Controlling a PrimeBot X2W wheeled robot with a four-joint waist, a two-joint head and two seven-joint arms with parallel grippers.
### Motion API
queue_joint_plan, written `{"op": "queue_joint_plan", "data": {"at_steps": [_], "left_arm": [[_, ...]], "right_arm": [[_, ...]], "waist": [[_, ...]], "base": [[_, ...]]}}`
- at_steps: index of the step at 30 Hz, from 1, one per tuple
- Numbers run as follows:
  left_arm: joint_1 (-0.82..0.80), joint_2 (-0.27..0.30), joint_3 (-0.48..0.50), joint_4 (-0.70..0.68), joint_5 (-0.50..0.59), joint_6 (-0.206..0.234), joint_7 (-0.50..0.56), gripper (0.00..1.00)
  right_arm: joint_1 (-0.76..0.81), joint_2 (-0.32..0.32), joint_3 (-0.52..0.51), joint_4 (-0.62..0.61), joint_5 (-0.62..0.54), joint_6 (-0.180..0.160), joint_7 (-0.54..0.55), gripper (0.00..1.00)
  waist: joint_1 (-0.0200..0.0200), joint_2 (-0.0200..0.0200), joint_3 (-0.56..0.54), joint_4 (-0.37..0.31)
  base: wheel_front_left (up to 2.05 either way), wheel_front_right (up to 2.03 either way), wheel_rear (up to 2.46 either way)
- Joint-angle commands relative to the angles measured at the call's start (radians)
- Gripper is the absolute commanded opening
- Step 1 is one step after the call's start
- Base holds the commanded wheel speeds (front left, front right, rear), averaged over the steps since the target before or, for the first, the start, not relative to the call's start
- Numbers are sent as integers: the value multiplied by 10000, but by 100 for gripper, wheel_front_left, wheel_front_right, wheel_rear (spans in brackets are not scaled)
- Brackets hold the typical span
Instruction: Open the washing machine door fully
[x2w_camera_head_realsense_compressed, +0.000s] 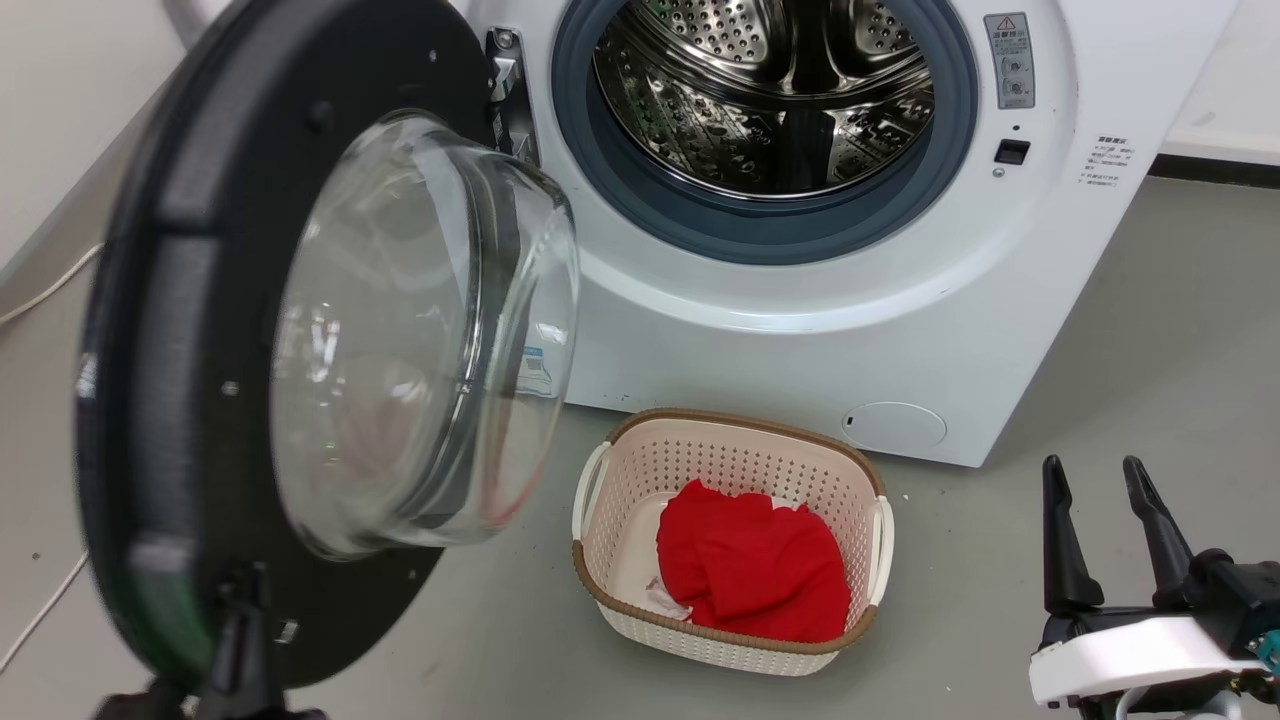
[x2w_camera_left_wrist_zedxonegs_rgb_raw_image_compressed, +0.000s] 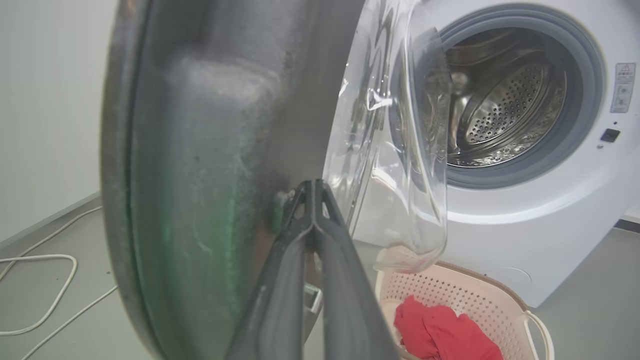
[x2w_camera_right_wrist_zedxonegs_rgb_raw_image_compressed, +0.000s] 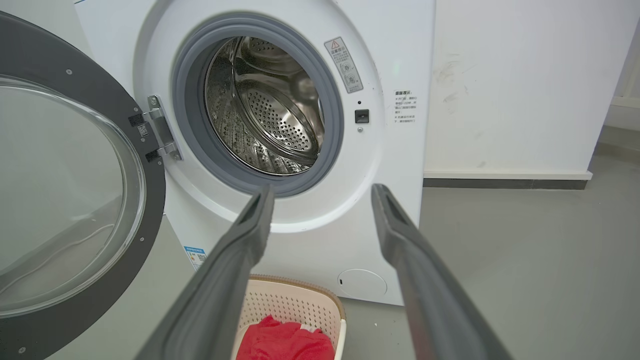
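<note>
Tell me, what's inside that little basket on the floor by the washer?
A crumpled red cloth lies in the pale perforated basket, with a scrap of white showing at the cloth's lower left edge. Whatever lies beneath the cloth is covered.

1. The washing machine (x2w_camera_head_realsense_compressed: 800, 350) stands on the floor at the far side, with a wall (x2w_camera_right_wrist_zedxonegs_rgb_raw_image_compressed: 510, 75) behind it and to its right.
2. The drum (x2w_camera_head_realsense_compressed: 760, 100) sits inside the machine's front.
3. The washing machine door (x2w_camera_head_realsense_compressed: 160, 350) hangs from the left side of the drum mouth and swings out to the near left.
4. A basket (x2w_camera_head_realsense_compressed: 730, 430) sits on the floor just in front of the machine, right of the door.
5. A cloth (x2w_camera_head_realsense_compressed: 750, 570) lies in the basket.
6. The left gripper (x2w_camera_left_wrist_zedxonegs_rgb_raw_image_compressed: 313, 185) is at the door's near bottom edge.
7. The right gripper (x2w_camera_head_realsense_compressed: 1092, 470) is at the near right, well apart from the basket.
8. A cable (x2w_camera_left_wrist_zedxonegs_rgb_raw_image_compressed: 40, 256) lies on the floor left of the door.
</note>
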Motion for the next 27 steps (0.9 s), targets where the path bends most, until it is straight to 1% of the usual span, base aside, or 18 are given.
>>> {"op": "queue_joint_plan", "data": {"at_steps": [1, 3, 6, 11, 16, 22, 24, 27], "left_arm": [[-211, 111, 351, 126, -64, 31, -23, 0], [-365, 128, 761, 314, -115, 61, -22, 0], [-669, 287, 1435, 734, -168, -68, -24, 0], [-1228, 592, 2428, 1712, -139, -286, -23, 0], [-1799, 1001, 3382, 2495, -62, -354, -28, 0], [-2506, 1345, 4008, 3242, 138, -547, -23, 0], [-2635, 1454, 4218, 3493, 204, -678, -23, 0], [-2624, 1276, 4365, 3652, 357, -824, -23, 0]], "right_arm": [[-138, 18, 30, 27, -14, -7, -19, 100], [-173, 18, 94, 58, -23, -7, 22, 100], [-161, 18, 93, 98, 14, -7, 35, 100], [-206, 18, 135, 101, 51, -7, 59, 100], [-261, 17, 60, 46, 14, -7, 60, 100], [-342, 17, 2, 26, -12, -7, 66, 100], [-390, 17, 43, 42, 9, -7, 64, 100], [-407, 17, 68, 93, 58, -7, 55, 100]], "waist": [[0, 0, 7, -33], [0, 0, 32, -107], [0, 0, 53, -175], [0, 0, 136, -325], [0, 0, 268, -422], [0, 0, 395, -478], [0, 0, 411, -527], [0, 0, 376, -604]], "base": [[0, 0, 0], [0, 0, 0], [0, 0, 0], [0, 0, 0], [0, 0, 0], [0, 0, 0], [0, 0, 0], [0, 0, 0]]}}
